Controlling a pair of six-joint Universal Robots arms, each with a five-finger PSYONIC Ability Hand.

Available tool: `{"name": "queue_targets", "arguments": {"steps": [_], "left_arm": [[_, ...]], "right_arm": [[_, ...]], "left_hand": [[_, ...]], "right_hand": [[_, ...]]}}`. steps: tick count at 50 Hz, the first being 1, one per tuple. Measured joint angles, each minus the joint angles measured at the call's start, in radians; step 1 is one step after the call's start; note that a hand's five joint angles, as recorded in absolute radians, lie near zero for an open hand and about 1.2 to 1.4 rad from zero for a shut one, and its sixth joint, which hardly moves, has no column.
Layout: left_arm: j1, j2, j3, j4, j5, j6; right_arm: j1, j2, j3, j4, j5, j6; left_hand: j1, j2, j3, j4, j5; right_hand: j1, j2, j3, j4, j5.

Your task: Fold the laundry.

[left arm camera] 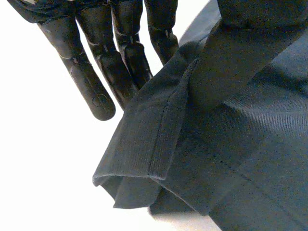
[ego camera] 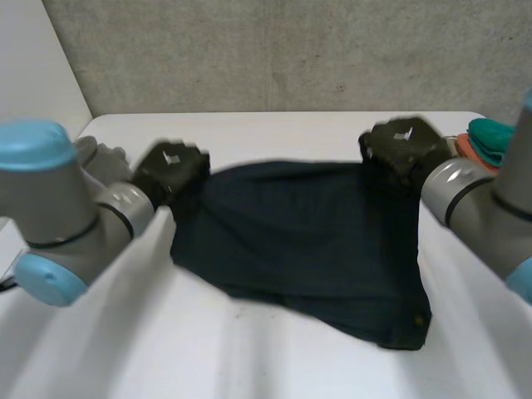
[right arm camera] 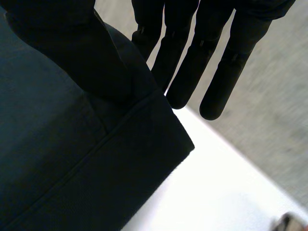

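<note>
Garment (ego camera: pixel 307 241) of dark navy cloth spans the middle of the white counter (ego camera: pixel 274 366) in the head view. Its far edge is stretched between the two hands, and the rest slopes down to lie on the counter, with one corner reaching toward the near right. The left hand (ego camera: pixel 170 173) is at the far left corner of that edge and the right hand (ego camera: pixel 405 148) at the far right corner. Folded cloths (ego camera: pixel 489 141) in teal and orange lie at the counter's right edge, just beyond the right arm. A grey wall (ego camera: pixel 274 50) rises behind.

In the left wrist view the left hand's fingers (left arm camera: pixel 91 77) run straight behind the garment (left arm camera: pixel 250 159) while the thumb (left arm camera: pixel 240 53) presses on its front. The cloth is pinched between them, close to a stitched hem (left arm camera: pixel 166 130) that hangs just above the counter (left arm camera: pixel 43 168).

The right wrist view shows the same grip mirrored. The thumb (right arm camera: pixel 67 53) bears down on the garment (right arm camera: pixel 62 159) near its seamed corner, and the straight fingers (right arm camera: pixel 192 67) back it from behind, so the right hand clamps the cloth as well. White counter (right arm camera: pixel 216 192) lies below the corner.
</note>
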Motion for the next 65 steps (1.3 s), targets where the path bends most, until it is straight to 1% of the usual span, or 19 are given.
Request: {"name": "queue_targets", "arguments": {"steps": [9,15,19,23,28,34,38,40,41,47,51,55,56,57,58,59,60,62,65], "left_arm": [[0.002,0.359,0.024,-0.069,-0.018,-0.016],[-0.003,0.522,0.110,-0.175,-0.010,-0.062],[-0.001,0.579,0.172,-0.228,-0.004,-0.111],[0.000,0.614,0.223,-0.253,-0.001,-0.169],[-0.002,0.646,0.259,-0.254,0.000,-0.209],[0.007,0.653,0.282,-0.246,0.002,-0.217],[0.012,0.574,0.290,-0.239,0.004,-0.215],[0.014,0.506,0.298,-0.235,0.005,-0.212],[0.015,0.437,0.309,-0.228,0.005,-0.210],[0.017,0.166,0.376,-0.166,0.003,-0.205],[0.021,-0.059,0.481,-0.050,-0.005,-0.204],[0.034,-0.233,0.604,0.074,-0.014,-0.205],[0.037,-0.265,0.632,0.100,-0.015,-0.205],[0.041,-0.297,0.661,0.125,-0.017,-0.205],[0.042,-0.317,0.681,0.142,-0.018,-0.205],[0.043,-0.334,0.699,0.157,-0.019,-0.205],[0.044,-0.357,0.723,0.178,-0.022,-0.206],[0.043,-0.378,0.749,0.200,-0.027,-0.206],[0.039,-0.389,0.759,0.214,-0.037,-0.206]], "right_arm": [[0.003,-0.188,-0.089,0.081,0.016,-0.117],[-0.002,-0.347,-0.194,0.185,0.017,-0.146],[-0.005,-0.435,-0.255,0.239,0.013,-0.147],[-0.006,-0.484,-0.312,0.277,0.012,-0.144],[-0.004,-0.493,-0.351,0.288,0.016,-0.143],[-0.002,-0.468,-0.370,0.288,0.019,-0.142],[-0.001,-0.396,-0.377,0.286,0.020,-0.141],[0.003,-0.316,-0.387,0.283,0.022,-0.139],[0.005,-0.254,-0.398,0.280,0.024,-0.136],[0.017,-0.039,-0.455,0.240,0.052,-0.130],[0.042,0.174,-0.537,0.085,0.138,-0.131],[0.065,0.330,-0.584,-0.159,0.197,-0.130],[0.070,0.359,-0.588,-0.225,0.205,-0.129],[0.074,0.383,-0.590,-0.283,0.209,-0.128],[0.078,0.407,-0.591,-0.346,0.210,-0.128],[0.081,0.425,-0.590,-0.393,0.209,-0.129],[0.086,0.449,-0.589,-0.460,0.205,-0.129],[0.090,0.476,-0.587,-0.536,0.196,-0.131],[0.093,0.494,-0.579,-0.584,0.185,-0.132]], "left_hand": [[0.000,0.001,0.003,0.000,0.000],[0.000,0.003,0.006,0.001,0.000],[0.000,0.004,0.006,0.004,0.000],[0.000,0.004,0.007,0.004,0.000],[0.000,0.004,0.007,0.004,0.000],[0.000,0.004,0.007,0.004,0.000],[0.000,0.004,0.007,0.004,0.000],[0.000,0.004,0.007,0.004,0.000],[0.000,0.004,0.007,0.004,0.000],[0.000,0.004,0.007,0.005,0.000],[0.000,0.004,0.007,0.005,0.000],[0.000,0.004,0.007,0.004,0.000],[-0.046,-0.061,-0.056,-0.062,-0.035],[-0.243,-0.262,-0.255,-0.242,-0.207],[-0.415,-0.411,-0.378,-0.389,-0.353],[-0.415,-0.411,-0.378,-0.389,-0.353],[-0.818,-0.770,-0.734,-0.754,-0.716],[-0.952,-0.944,-0.922,-0.942,-0.886],[-0.956,-0.989,-0.974,-0.993,-0.925]], "right_hand": [[0.000,0.000,0.000,0.000,0.000],[0.000,0.000,0.000,0.001,0.000],[0.000,0.000,0.000,0.001,0.000],[0.000,0.000,0.001,0.001,0.000],[0.000,0.000,0.004,0.001,0.001],[0.000,0.000,0.005,0.001,0.001],[0.000,0.000,0.005,0.001,0.001],[0.000,0.000,0.005,0.001,0.001],[0.000,0.000,0.005,0.001,0.001],[0.000,0.000,0.005,0.001,0.001],[0.000,0.001,0.005,0.003,0.001],[-0.011,-0.027,-0.019,-0.021,-0.020],[-0.133,-0.168,-0.148,-0.152,-0.144],[-0.272,-0.311,-0.285,-0.288,-0.284],[-0.454,-0.498,-0.484,-0.485,-0.490],[-0.535,-0.579,-0.562,-0.564,-0.574],[-0.755,-0.809,-0.788,-0.791,-0.804],[-0.881,-0.948,-0.941,-0.944,-0.937],[-0.886,-0.968,-0.976,-0.982,-0.958]]}}
